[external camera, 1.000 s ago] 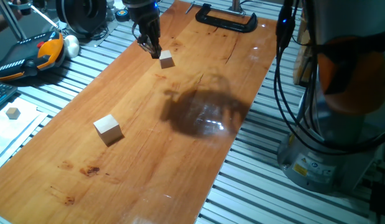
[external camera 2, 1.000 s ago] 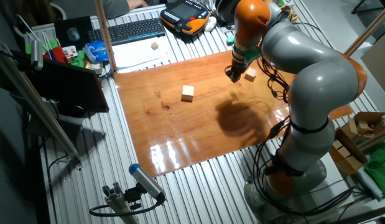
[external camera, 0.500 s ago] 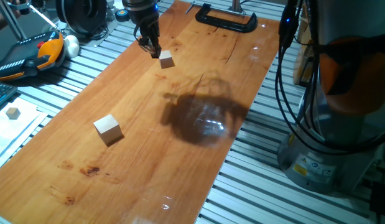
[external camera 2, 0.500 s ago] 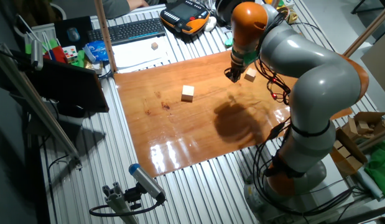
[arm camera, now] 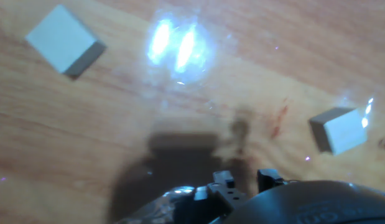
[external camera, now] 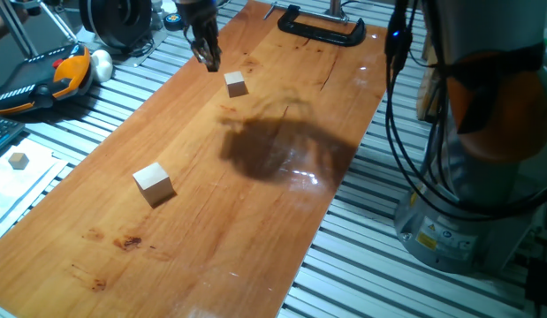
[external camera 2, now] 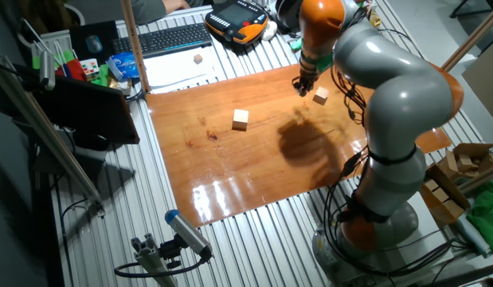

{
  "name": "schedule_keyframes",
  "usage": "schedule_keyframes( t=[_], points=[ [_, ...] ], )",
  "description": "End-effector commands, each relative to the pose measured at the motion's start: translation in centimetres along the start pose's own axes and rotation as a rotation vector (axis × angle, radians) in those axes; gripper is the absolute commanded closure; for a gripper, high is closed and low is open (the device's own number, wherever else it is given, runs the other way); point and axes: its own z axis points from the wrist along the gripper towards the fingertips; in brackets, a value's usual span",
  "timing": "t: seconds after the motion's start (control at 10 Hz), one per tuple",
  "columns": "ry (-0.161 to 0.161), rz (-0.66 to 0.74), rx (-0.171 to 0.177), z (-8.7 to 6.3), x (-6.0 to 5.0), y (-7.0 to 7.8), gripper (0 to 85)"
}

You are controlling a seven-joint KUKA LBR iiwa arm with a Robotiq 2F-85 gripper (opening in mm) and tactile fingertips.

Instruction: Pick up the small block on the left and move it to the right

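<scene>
The small block (external camera: 235, 84) is a pale wooden cube lying on the wooden board (external camera: 255, 221) near its far end. It also shows in the other fixed view (external camera 2: 320, 96) and at the right of the hand view (arm camera: 338, 130). My gripper (external camera: 206, 55) hangs above the board just beside the block, apart from it, with its fingers close together and nothing between them. It also shows in the other fixed view (external camera 2: 302, 84) and at the bottom edge of the hand view (arm camera: 242, 182).
A larger wooden cube (external camera: 154, 184) (external camera 2: 241, 119) (arm camera: 61, 45) lies further along the board. A tiny tan cube (external camera: 19, 160) sits on white paper off the board. A black clamp (external camera: 322, 28) grips the far edge. An orange-black pendant (external camera: 43, 78) lies on the slatted table.
My gripper has moved level, toward the board's far edge. The small block stays where it was.
</scene>
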Motion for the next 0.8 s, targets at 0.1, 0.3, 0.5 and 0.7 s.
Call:
schedule_keyframes(
  t=[0.1,0.3,0.5,0.7],
  points=[
    [-0.006,-0.027,-0.013,1.1,-1.0,-2.3,46.7],
    [-0.007,-0.036,-0.011,2.3,-1.2,-3.6,42.7],
    [0.003,-0.039,-0.020,3.6,-1.6,-4.9,33.3],
    [0.004,-0.038,-0.033,4.8,-1.7,-5.9,27.7]
  ],
)
